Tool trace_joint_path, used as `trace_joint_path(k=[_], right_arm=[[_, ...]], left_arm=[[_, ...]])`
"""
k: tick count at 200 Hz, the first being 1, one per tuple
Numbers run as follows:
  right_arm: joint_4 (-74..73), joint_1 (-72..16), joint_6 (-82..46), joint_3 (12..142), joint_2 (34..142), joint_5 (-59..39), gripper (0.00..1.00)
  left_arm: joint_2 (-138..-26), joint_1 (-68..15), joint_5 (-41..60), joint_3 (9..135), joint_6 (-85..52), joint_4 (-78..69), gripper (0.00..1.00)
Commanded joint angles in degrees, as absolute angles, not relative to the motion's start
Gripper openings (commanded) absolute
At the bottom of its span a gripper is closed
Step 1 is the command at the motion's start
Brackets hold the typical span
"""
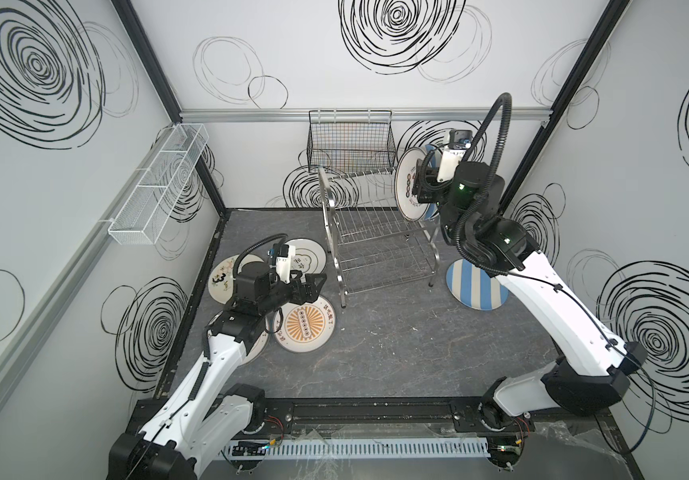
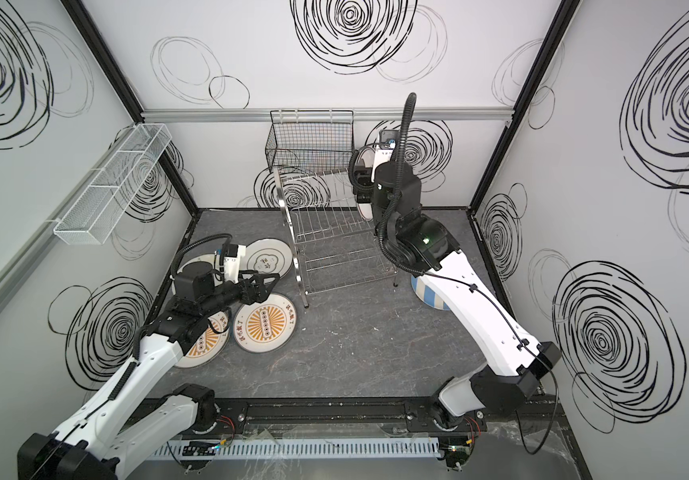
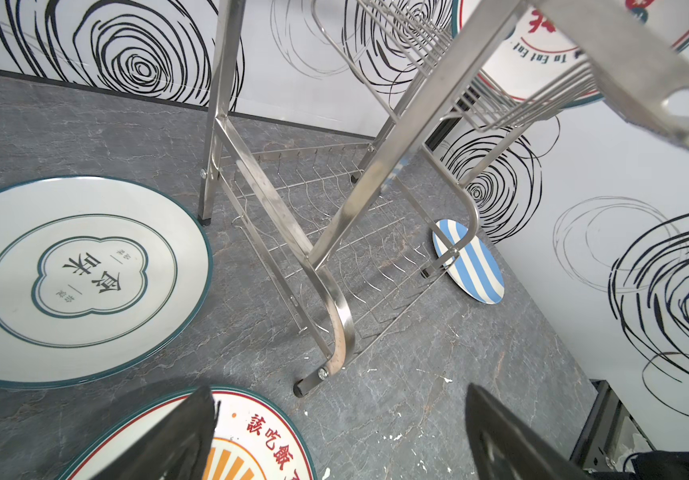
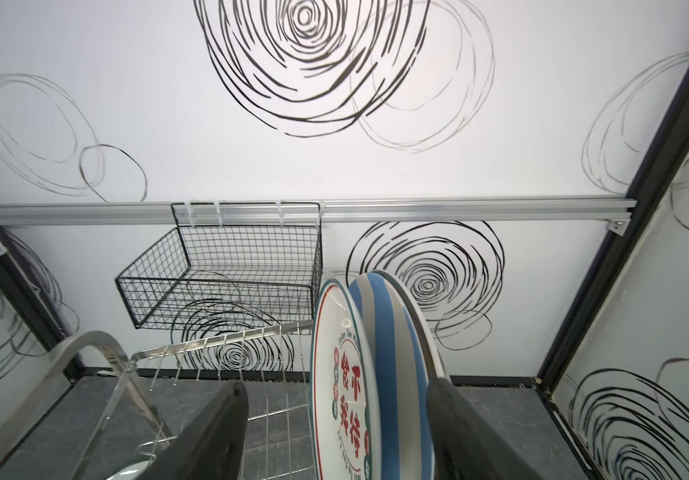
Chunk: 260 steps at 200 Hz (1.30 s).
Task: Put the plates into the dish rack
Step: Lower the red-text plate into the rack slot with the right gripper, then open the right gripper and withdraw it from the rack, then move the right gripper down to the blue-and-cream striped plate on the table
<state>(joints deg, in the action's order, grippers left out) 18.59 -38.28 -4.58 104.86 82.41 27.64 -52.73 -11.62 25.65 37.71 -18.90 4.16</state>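
The dish rack (image 1: 376, 232) stands on the dark floor toward the far middle. At the right end of its upper tier we see three plates standing on edge, side by side. One is a cream plate (image 1: 409, 189) with red characters, and just to its right is a striped plate (image 4: 388, 353) in blue and white. We cannot tell which slots they sit in.

The right gripper (image 4: 336, 384) straddles them from the near side, its jaws wide apart. One finger (image 4: 218, 428) stands clear of the cream plate's face. The other overlaps the striped plate's rim, and we cannot tell whether it touches. The right arm rises from its base at the near right, bends sharply at the elbow, and turns its wrist left at upper-tier height. A second striped plate (image 1: 473, 291) lies flat on the floor right of the rack, partly under that arm.

Left of the rack, more plates lie flat:
- a green-rimmed plate (image 1: 311, 251), the farthest
- a sunburst plate (image 1: 304, 328), nearer
- a printed plate (image 1: 221, 279), further left
- another sunburst plate (image 2: 205, 345), mostly under the left arm

The left gripper (image 1: 318, 287) hovers low over the gap between the green-rimmed plate and the sunburst plate. Its jaws are apart and hold nothing, and it points right at the rack's end frame. The left arm stretches from the near left with its forearm almost level.

A black wire basket (image 1: 351, 143) hangs on the far wall, and a white mesh basket (image 1: 160, 187) on the left wall.
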Motion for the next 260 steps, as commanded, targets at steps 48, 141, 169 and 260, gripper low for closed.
trace_joint_path(k=[48,141,169,260], right_arm=[[24.83,-41.37,-4.63,90.27,69.2,31.1,0.77],[39.53,-48.43,-32.73,58.96,52.71,18.57,0.82],[43.29,-45.72,-40.34,52.77,54.16,19.71,0.83],[27.74,-19.7,-26.29,38.76,58.61,3.94,0.89]], left_arm=[[-51.16,-11.6,26.1,37.0,-18.52,2.44,0.96],[-51.37,-11.86,26.55,37.26,-18.51,2.78,0.96],[-51.16,-12.55,25.25,37.52,-17.93,3.74,0.96],[-48.42,-26.99,12.03,32.79,-29.27,2.53,0.96]])
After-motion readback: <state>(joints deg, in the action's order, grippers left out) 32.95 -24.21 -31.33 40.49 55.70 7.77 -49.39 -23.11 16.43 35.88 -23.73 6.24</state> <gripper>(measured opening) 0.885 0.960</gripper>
